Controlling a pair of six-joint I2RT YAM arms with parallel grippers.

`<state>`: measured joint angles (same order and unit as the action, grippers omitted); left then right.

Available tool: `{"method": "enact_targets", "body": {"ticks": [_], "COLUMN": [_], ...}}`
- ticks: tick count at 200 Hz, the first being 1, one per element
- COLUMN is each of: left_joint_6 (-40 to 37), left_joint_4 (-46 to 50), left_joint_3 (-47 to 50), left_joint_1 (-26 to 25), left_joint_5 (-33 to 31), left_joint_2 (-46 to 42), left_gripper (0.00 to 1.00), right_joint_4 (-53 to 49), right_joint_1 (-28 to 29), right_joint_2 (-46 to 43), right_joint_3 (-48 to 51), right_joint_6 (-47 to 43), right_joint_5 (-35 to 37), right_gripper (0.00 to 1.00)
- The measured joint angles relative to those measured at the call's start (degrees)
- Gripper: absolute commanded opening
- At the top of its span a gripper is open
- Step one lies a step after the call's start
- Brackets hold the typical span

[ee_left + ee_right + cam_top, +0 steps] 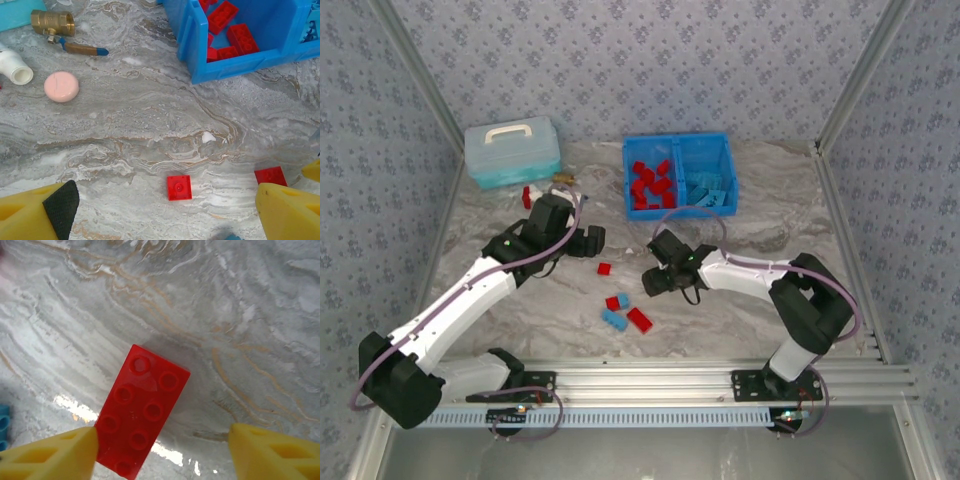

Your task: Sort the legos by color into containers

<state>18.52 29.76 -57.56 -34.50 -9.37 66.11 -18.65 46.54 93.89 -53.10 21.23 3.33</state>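
Observation:
The blue bin (680, 146) stands at the back, with red legos (650, 183) in its left compartment and light blue legos (708, 188) in its right. On the table lie loose bricks: a small red square (604, 268), a red and blue pair (617, 301), a blue brick (613, 320) and a long red brick (640, 320). My left gripper (588, 240) is open above the small red square (179, 188). My right gripper (162, 452) is open around another red brick, and its left finger (55, 457) touches the brick's side.
A pale teal lidded box (512, 150) sits at the back left. Near it lie a pink disc (61, 86), a brass valve (55, 24) and a white pipe piece (15, 67). Another red brick (270, 175) lies right of the left gripper. The bin's corner (200, 75) is close ahead.

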Motion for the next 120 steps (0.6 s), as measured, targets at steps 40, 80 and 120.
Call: {"method": "enact_targets", "body": {"ticks": [40, 80, 120], "left_joint_6": [0.2, 0.2, 0.2], "left_joint_4": [0.0, 0.0, 0.0], "left_joint_3": [0.0, 0.0, 0.0], "left_joint_1": [0.0, 0.0, 0.0], "left_joint_5": [0.0, 0.0, 0.0], "left_joint_2": [0.0, 0.0, 0.0], "left_gripper": [0.93, 0.93, 0.94], "right_joint_4": [-1.3, -1.3, -2.1], "right_joint_1": [-0.4, 1.4, 2.9], "right_joint_2": [0.1, 3.0, 7.2], "right_joint_3": [-2.6, -3.7, -4.9], "right_joint_6": [1.9, 5.0, 7.1], "right_joint_5": [0.0, 1.5, 5.9], "right_gripper": [0.92, 0.91, 0.57]}}
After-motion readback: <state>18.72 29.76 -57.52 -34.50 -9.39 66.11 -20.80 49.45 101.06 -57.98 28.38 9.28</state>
